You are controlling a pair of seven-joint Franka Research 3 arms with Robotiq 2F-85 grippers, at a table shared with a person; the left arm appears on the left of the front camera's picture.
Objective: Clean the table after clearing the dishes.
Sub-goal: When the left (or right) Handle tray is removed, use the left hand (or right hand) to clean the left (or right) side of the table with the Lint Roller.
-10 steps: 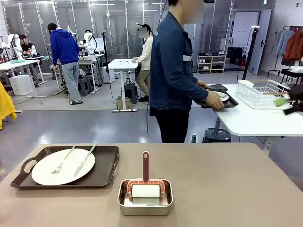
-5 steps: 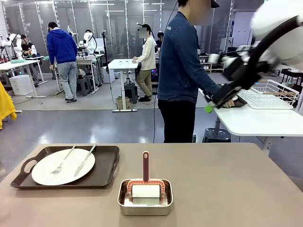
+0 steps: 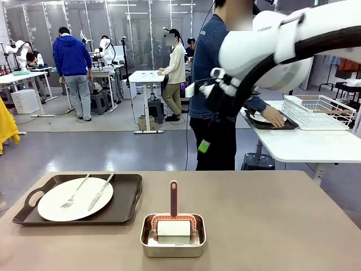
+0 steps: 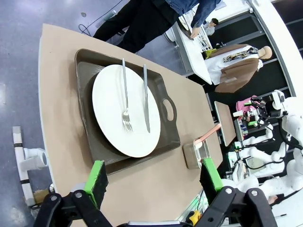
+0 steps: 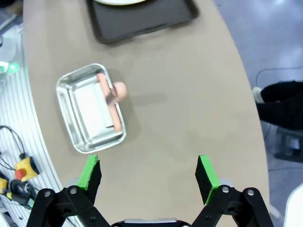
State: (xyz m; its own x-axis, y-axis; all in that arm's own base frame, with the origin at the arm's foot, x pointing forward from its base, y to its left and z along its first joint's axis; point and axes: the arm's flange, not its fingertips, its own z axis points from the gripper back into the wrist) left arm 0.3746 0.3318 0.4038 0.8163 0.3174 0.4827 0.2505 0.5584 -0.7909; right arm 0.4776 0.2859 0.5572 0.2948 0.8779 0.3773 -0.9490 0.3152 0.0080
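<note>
On the tan table (image 3: 271, 226), one of the dishes, a white plate (image 3: 75, 199) with a fork (image 3: 74, 192) and a knife (image 3: 101, 191), lies on a dark tray (image 3: 125, 206) at the left. My left gripper (image 4: 154, 177) hangs open off to the side of that plate (image 4: 113, 113) and tray (image 4: 85, 71), holding nothing. The right arm reaches across the middle, and its gripper (image 3: 204, 145) is well above the table. In the right wrist view that gripper (image 5: 147, 172) is open and empty over bare table (image 5: 189, 94). At the far side a person's hand (image 3: 275, 117) rests on a second tray (image 3: 269, 125) on a white side table.
A steel pan (image 3: 172, 243) holding a white roller with a reddish handle (image 3: 173, 197) stands front centre; the pan (image 5: 91, 108) lies left of the right gripper. A white wire rack (image 3: 316, 110) sits on the side table. The person (image 3: 214, 84) stands past the far edge.
The right arm has swung in from the far right to above the table's middle. The person has set the carried tray down on the white side table.
</note>
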